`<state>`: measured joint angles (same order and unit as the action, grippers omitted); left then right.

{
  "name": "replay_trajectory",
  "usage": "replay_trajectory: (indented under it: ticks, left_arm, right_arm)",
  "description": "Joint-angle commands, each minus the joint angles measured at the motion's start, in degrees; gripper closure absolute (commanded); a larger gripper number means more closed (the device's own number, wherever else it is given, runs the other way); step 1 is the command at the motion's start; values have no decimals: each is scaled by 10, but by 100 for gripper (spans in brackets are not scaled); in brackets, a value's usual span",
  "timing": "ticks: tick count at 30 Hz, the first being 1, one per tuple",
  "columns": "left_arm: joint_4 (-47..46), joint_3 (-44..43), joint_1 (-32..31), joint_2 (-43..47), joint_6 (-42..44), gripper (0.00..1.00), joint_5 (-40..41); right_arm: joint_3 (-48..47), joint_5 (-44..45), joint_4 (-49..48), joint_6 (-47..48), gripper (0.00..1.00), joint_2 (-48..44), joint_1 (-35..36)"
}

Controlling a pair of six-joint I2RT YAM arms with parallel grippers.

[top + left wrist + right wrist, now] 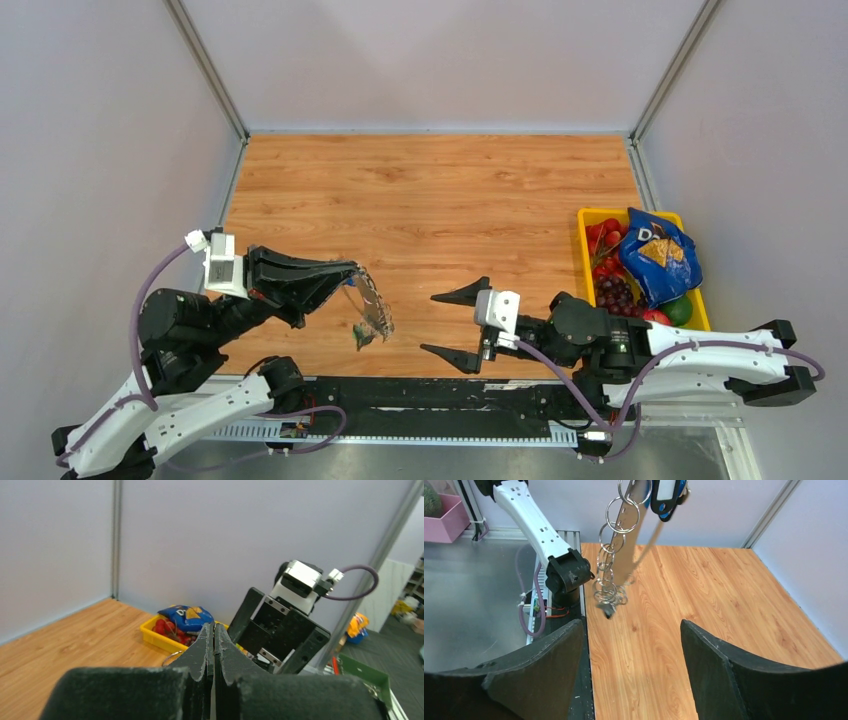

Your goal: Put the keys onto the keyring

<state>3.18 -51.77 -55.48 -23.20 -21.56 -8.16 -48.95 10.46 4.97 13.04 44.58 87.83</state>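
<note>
The left gripper (355,268), clenched, dangles the keyring (372,308) over the table (430,200), its own fingers hiding the pinch in the left wrist view, a blue tag (666,497) cut off at the right wrist view's top edge, while the right gripper (455,325) gapes empty nearby.

one keyring (368,305) hangs over the bench (430,200) near its near-left corner. it carries one chain of small rings (615,540), perhaps ten links though they overlap too much to count surely, plus one blue key tag (669,495) and one green tag (362,338). at the bench's right edge sits one yellow bin (600,213) holding one blue chip bag (655,255), one bunch of dark grapes (618,293), one green fruit (682,310) and several red fruits (605,240).
</note>
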Motion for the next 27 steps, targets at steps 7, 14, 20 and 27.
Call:
replay_trajectory:
  ticks: [7, 14, 20, 27]
  left_arm:
    - [20, -40, -1, -46, 13, 100, -168]
    - [26, -45, -1, -47, 14, 100, -213]
    - [8, -42, -1, -59, 12, 100, -250]
    - [-13, -43, -1, -69, 6, 100, -311]
  right_arm:
    - [-46, -62, 54, 36, 23, -14, -2]
    - [-51, -77, 64, 48, 22, -25, -2]
    - [-55, -64, 62, 62, 20, -22, -2]
    - [-63, -70, 59, 72, 16, 2, -2]
